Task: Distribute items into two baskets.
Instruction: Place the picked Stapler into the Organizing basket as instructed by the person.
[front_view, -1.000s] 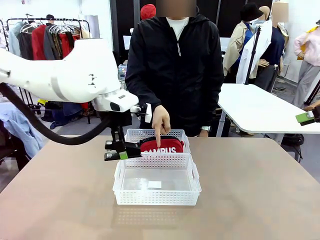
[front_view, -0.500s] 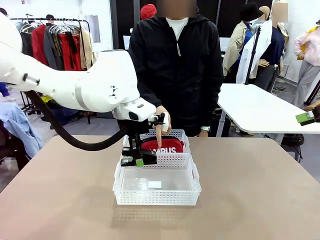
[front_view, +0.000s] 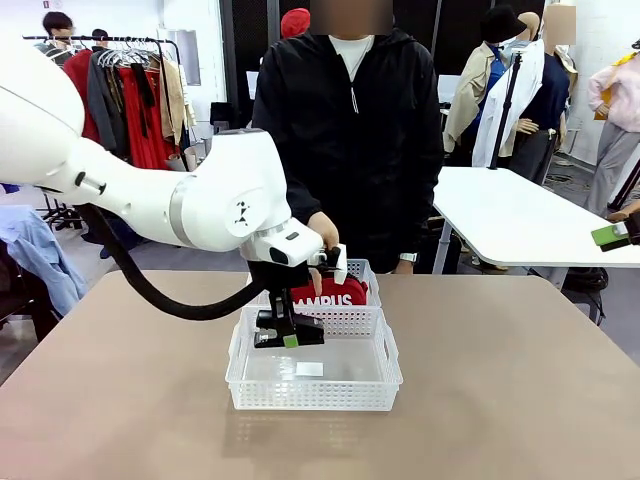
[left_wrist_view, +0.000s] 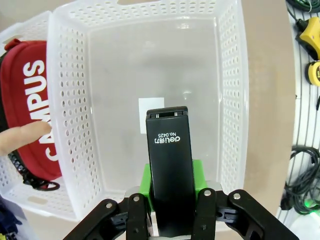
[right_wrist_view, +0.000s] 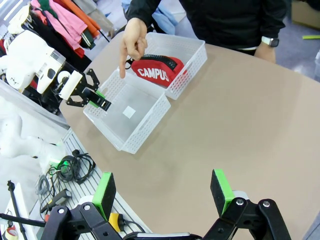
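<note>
The left gripper (left_wrist_view: 170, 212) is clamped on the black desk stapler (left_wrist_view: 170, 165), its green pads pressed to the stapler's sides, with the stapler held roughly level above the near white plastic rectangular basket with a perforated rim (left_wrist_view: 232, 100). In the front view the left gripper (front_view: 288, 338) now hangs just inside that basket (front_view: 390, 365), over its left part; a second ago it was beside the far basket's left end, and half a second ago over the rim between the two. The stapler has therefore been carried across into position above the basket, which has nothing on its floor but a small white label (left_wrist_view: 150, 112). It is not yet set down.

Just behind, touching the near basket, the far white basket (front_view: 366, 268) already holds the red zippered soft pouch with white "CAMPUS" lettering (front_view: 328, 292). The person's hand (right_wrist_view: 132, 40) points an index finger down at the pouch, as it did before.

The right gripper (right_wrist_view: 165, 195) waits well apart above bare table, fingers spread wide and holding nothing.

By my reading, one item is placed and only releasing the stapler remains.
</note>
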